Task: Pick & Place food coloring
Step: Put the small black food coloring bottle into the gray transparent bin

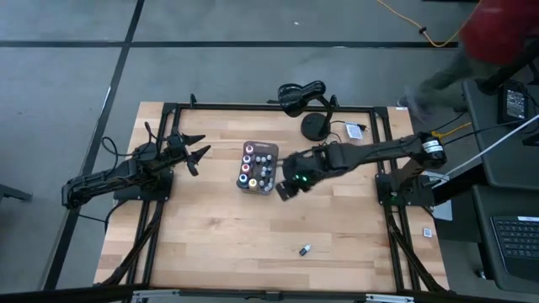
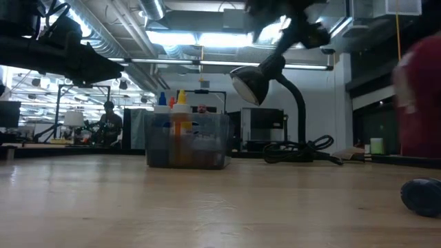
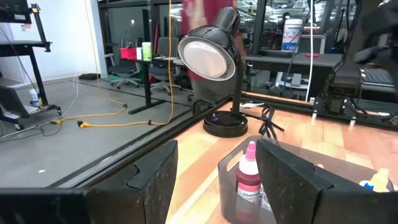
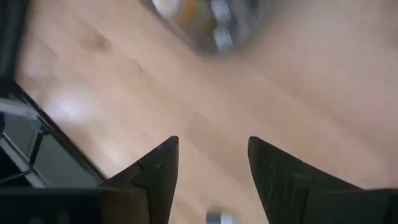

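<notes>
A gray clear-walled tray (image 1: 271, 150) stands mid-table with several food coloring bottles (image 1: 251, 167) upright in it. In the low view the tray (image 2: 187, 155) shows blue and yellow caps (image 2: 180, 98) sticking up. One more small bottle (image 1: 304, 249) lies alone on the wood toward the near edge. My left gripper (image 1: 200, 154) hovers open to the left of the tray. Its wrist view (image 3: 214, 155) shows a pink-capped bottle of red liquid (image 3: 249, 177) beyond the fingers. My right gripper (image 1: 285, 192) hangs open at the tray's near right corner, pointing down at bare wood (image 4: 213, 146).
A black desk lamp (image 1: 301, 94) with a round base (image 1: 316, 126) and cable stands behind the tray, near the far edge. A person in red (image 1: 505, 34) is beyond the far right corner. Bare wood stretches across the table's near half.
</notes>
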`<state>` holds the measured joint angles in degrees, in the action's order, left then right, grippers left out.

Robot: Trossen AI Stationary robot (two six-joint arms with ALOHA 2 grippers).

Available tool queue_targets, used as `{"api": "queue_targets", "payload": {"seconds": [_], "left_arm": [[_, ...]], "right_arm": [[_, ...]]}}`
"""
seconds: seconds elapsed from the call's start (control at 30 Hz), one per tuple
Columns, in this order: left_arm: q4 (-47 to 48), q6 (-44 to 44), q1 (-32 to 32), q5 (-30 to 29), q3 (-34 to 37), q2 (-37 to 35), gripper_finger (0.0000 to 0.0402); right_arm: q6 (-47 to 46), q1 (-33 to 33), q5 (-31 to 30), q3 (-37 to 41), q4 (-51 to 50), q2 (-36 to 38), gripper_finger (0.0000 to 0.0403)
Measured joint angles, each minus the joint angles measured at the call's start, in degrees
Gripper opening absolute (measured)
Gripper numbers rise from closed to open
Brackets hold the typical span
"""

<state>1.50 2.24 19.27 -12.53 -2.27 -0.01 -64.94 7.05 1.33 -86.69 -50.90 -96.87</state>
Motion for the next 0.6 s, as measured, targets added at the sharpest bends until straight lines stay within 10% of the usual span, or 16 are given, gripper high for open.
{"api": "queue_targets", "payload": {"seconds": [0.6], "left_arm": [[0.00,0.00,0.00,0.00,-0.01,0.00,0.0212]], "right_arm": [[-62.27,14.57,7.93,0.05,-16.48,-0.42,0.0194]]}}
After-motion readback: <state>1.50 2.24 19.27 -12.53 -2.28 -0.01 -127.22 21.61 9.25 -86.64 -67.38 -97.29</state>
